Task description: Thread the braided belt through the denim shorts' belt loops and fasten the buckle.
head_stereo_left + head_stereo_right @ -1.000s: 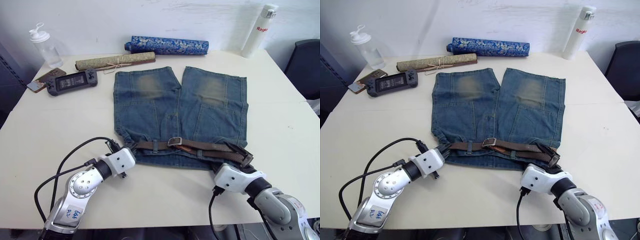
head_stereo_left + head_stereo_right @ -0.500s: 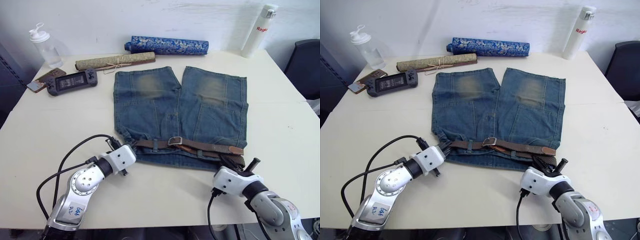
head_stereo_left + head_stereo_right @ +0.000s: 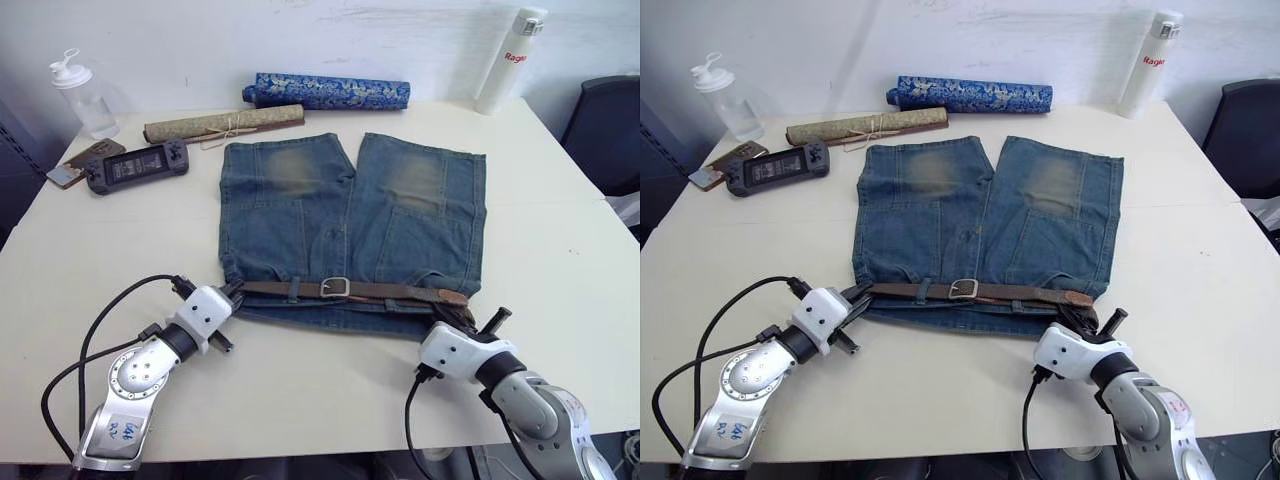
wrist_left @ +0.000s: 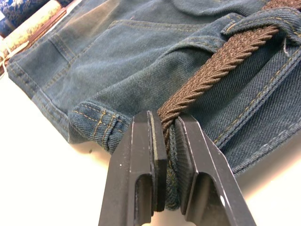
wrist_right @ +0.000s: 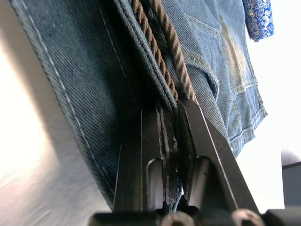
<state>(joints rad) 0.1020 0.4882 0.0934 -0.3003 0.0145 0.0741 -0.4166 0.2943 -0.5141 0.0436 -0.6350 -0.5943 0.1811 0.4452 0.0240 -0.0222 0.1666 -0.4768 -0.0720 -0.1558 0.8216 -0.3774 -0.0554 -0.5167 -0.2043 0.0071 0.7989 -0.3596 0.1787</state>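
Faded blue denim shorts point(image 3: 350, 225) are lying flat at the middle of a cream-white table point(image 3: 90, 260), legs pointing to twelve o'clock and waistband toward six, with a long dark-brown braided belt point(image 3: 350, 290) running from nine to three o'clock along that waistband. The strap is passing under the short denim belt loops point(image 3: 293, 289), its silver metal buckle point(image 3: 335, 288) is sitting near the centre, and its tan leather tip point(image 3: 452, 297) is resting at the three o'clock end, so the fastening looks close to finished, though whether the prong is seated is too small to tell.

The left gripper point(image 4: 165, 141) is pinching the belt together with a fold of waistband denim at the nine o'clock corner, its black fingers point(image 4: 143, 160) pressed against the cloth. The right gripper point(image 5: 169, 117) is clamping the waistband edge at the three o'clock corner, where twin runs of brown braid are leading away from its jaws. The belt's long axis is lying straight between the two grippers, and the right one is the nearer to the leather tip, so any tightening would likely pull along that line.

The braid is looking ropy and pliant, the denim thick with stitched seams. At twelve o'clock a blue patterned rolled tube point(image 3: 326, 91) and a tan rolled mat point(image 3: 222, 123) are lying; a white flask point(image 3: 510, 60), a clear bottle point(image 3: 78, 93) and a dark handheld console point(image 3: 135, 166) are resting well apart from the work
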